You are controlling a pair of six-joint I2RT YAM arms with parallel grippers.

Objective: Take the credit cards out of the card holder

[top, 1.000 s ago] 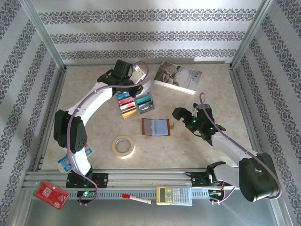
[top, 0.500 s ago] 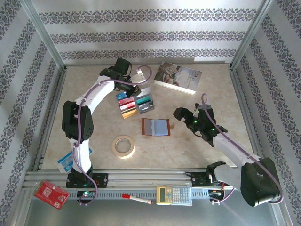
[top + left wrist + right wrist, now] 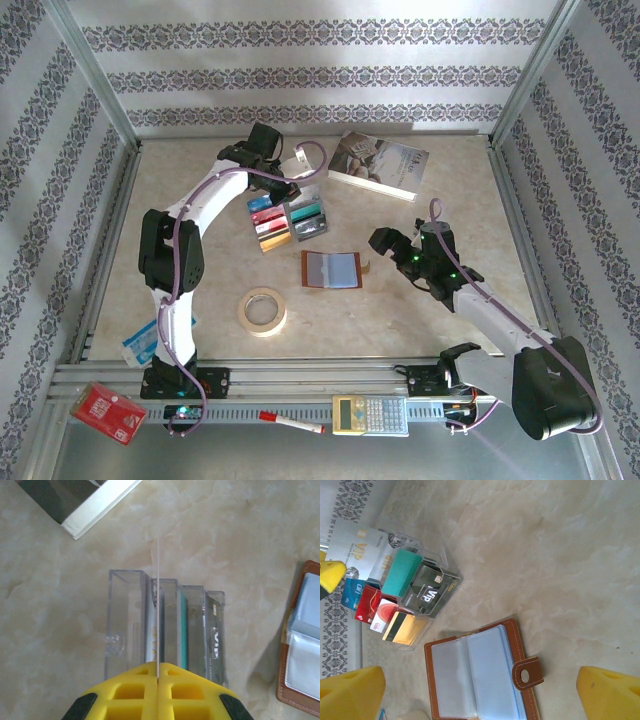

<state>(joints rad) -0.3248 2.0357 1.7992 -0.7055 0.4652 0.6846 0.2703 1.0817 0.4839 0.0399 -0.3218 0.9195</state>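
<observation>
- Marbled beige surface [image 3: 450, 200] carries the open card holder [image 3: 331, 269].
- Left gripper [image 3: 157, 677] pinches one pale credit card [image 3: 158, 605] above a clear rack [image 3: 125, 620] of cards [image 3: 288, 222].
- Right gripper [image 3: 383, 243] gapes empty beside the card holder.

Overhead camera faces down the whole table [image 3: 450, 210]; both wrist views (close, downward) share the card holder [image 3: 480, 677].

Seven cards [image 3: 402, 572] or so, tough to count inside two clear racks [image 3: 120, 630]. One brown wallet [image 3: 331, 269], one book [image 3: 380, 163], one tape roll [image 3: 263, 311], one calculator [image 3: 370, 414], one pen [image 3: 292, 422], one red packet [image 3: 108, 412], one blue-and-white packet [image 3: 140, 345].
</observation>
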